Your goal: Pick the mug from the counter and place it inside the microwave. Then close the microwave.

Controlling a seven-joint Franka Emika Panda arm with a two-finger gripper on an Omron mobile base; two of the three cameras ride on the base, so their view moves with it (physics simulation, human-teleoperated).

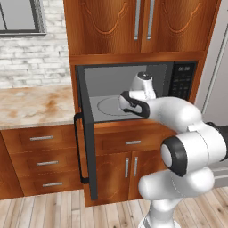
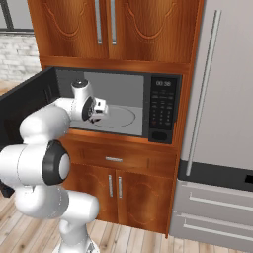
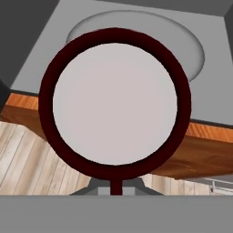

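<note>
— So, where is the mug (image 3: pixel 114 103)?

— In my gripper (image 3: pixel 115 189), jaws clamped tight on its handle, held at the microwave (image 1: pixel 133 95) mouth.

— Anything inside?

— Just the glass turntable (image 3: pixel 136 41) on a grey floor.

— Surroundings?

— Marble counter (image 1: pixel 31 104) to the left, plank floor (image 3: pixel 27 154) below; door (image 1: pixel 87 147) swung wide open.

I work in a home kitchen: a built-in microwave (image 1: pixel 133 95) sits open among brown wooden cabinets (image 1: pixel 133 22), a marble bench (image 1: pixel 35 104) tops 3 drawers (image 1: pixel 42 162), with a white brick wall (image 1: pixel 31 62), a steel fridge (image 2: pixel 222 99) and plank floor (image 1: pixel 53 211).
</note>
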